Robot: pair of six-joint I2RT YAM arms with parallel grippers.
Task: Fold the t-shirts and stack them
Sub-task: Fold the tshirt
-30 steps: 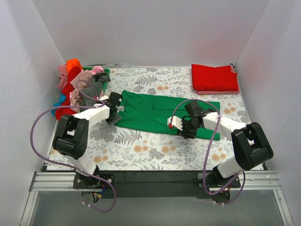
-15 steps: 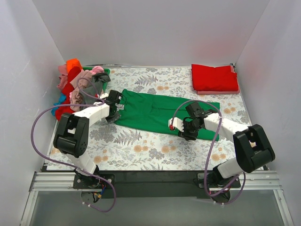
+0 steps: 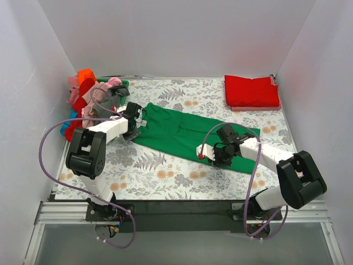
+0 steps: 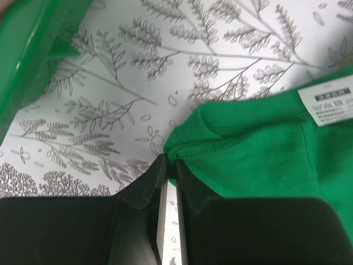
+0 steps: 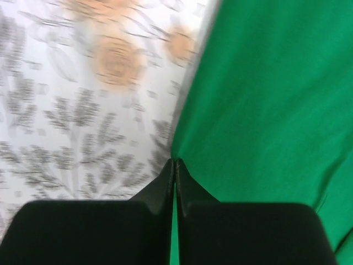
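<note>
White walls [image 3: 176, 38] on three sides, floral cloth [image 3: 165, 171] as work surface; green t-shirt [image 3: 176, 130] lies spread mid-cloth, left gripper [image 4: 170, 163] pinching its collar-end edge, right gripper [image 5: 175, 162] clamped on its near edge.

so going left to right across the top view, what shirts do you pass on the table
pile of loose t-shirts → green t-shirt spread out in the middle → folded red t-shirt at the far right
</note>
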